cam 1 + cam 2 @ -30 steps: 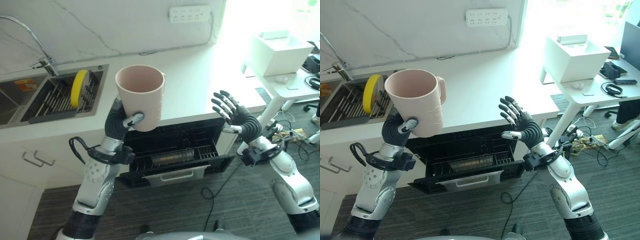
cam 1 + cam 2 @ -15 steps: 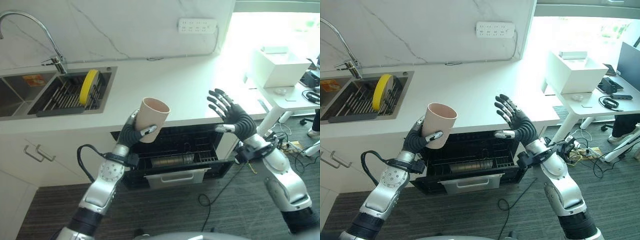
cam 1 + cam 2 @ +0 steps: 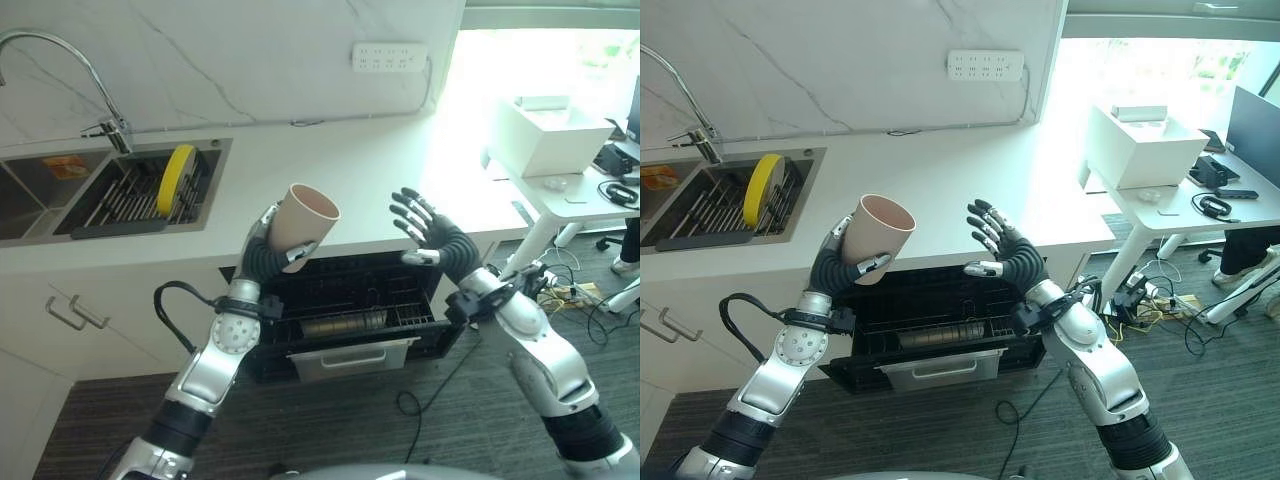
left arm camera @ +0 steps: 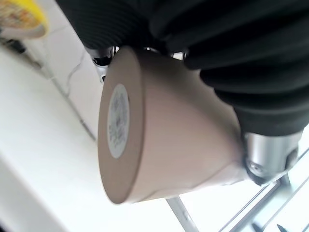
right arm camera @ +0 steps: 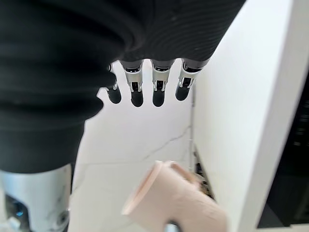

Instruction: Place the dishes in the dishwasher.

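1. The main risk is the pink mug slipping or clipping something on the way down. The left hand holds it tilted, mouth up and toward the right hand, with fingers and thumb wrapped round its lower body near the base. A grip that low on a tapered body could let the mug roll out if the wrist turns quickly.
2. A second risk is the bench edge. The mug hangs in the air just above and in front of that edge, over the open dishwasher. Lowering it straight down without clearing the lip could knock the rim against the bench.
3. The rack inside already holds what looks like a metal cylinder, though it is too dim in there to be sure. Setting the mug on it instead of beside it could leave the mug unsteady.
4. The right hand is raised just beside the mug with its fingers spread wide and holding nothing. The two are apart, palm turned toward the mug. If it moves in for a handover or support, a mistimed release by the left hand would drop the mug.
5. A yellow plate stands on edge in the sink rack, well apart from both hands.
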Controlling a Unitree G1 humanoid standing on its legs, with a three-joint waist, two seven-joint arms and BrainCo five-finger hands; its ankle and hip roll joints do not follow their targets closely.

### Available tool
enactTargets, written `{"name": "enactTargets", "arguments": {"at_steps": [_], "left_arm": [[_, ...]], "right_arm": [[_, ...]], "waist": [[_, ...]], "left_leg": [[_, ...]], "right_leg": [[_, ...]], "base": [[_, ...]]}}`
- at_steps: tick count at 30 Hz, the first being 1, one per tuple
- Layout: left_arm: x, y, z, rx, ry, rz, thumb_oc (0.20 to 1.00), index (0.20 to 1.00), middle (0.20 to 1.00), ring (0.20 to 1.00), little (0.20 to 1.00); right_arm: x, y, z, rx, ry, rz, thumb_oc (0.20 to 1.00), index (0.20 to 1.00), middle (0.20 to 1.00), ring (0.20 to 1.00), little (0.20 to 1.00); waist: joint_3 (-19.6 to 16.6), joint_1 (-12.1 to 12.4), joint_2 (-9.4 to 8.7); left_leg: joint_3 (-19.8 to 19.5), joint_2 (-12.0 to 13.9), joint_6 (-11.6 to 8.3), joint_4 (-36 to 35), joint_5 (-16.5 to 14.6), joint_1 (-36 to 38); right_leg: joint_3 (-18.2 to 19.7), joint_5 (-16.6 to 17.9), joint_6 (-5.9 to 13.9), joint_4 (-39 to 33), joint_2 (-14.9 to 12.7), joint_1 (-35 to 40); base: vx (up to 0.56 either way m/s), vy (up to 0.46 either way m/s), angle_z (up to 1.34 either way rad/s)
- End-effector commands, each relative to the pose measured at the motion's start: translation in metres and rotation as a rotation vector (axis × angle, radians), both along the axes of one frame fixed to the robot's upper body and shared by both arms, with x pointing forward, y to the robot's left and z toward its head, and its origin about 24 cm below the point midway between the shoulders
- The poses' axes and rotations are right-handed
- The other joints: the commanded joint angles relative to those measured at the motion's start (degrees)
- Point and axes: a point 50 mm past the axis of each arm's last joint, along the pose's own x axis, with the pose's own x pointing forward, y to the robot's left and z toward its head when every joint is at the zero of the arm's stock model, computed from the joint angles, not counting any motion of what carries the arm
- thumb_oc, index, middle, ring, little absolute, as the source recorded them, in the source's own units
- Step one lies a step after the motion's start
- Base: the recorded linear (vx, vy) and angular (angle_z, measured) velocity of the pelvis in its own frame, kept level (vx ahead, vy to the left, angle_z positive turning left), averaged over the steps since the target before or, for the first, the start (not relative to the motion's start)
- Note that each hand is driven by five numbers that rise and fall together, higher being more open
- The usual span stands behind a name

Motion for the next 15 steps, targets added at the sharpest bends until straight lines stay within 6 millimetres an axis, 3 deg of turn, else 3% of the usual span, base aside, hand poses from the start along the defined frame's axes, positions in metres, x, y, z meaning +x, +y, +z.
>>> {"name": "enactTargets", "arguments": {"at_steps": [1,15], "left_arm": [[0.012,-0.006,0.049,0.107,-0.28,-0.019,0.2,0.2,0.2,0.2,0.2],[0.013,-0.025,0.054,0.33,-0.388,-0.079,0.2,0.2,0.2,0.2,0.2]], "right_arm": [[0.012,0.012,0.033,0.076,-0.093,0.011,1.0,1.0,1.0,1.0,1.0],[0.027,0.029,0.02,0.092,0.041,-0.01,1.0,1.0,1.0,1.0,1.0]], "waist": [[-0.17,-0.11,-1.28],[-0.47,0.17,-1.32]], "left_leg": [[1.27,3.08,-0.89,-0.11,-0.94,1.57],[1.13,2.96,-0.91,-0.11,-1.01,1.83]], "right_leg": [[-1.15,-4.13,2.66,0.13,-4.76,3.24],[-1.32,-4.18,2.57,0.13,-4.72,3.52]], "base": [[0.0,0.0,0.0],[0.0,0.0,0.0]]}}
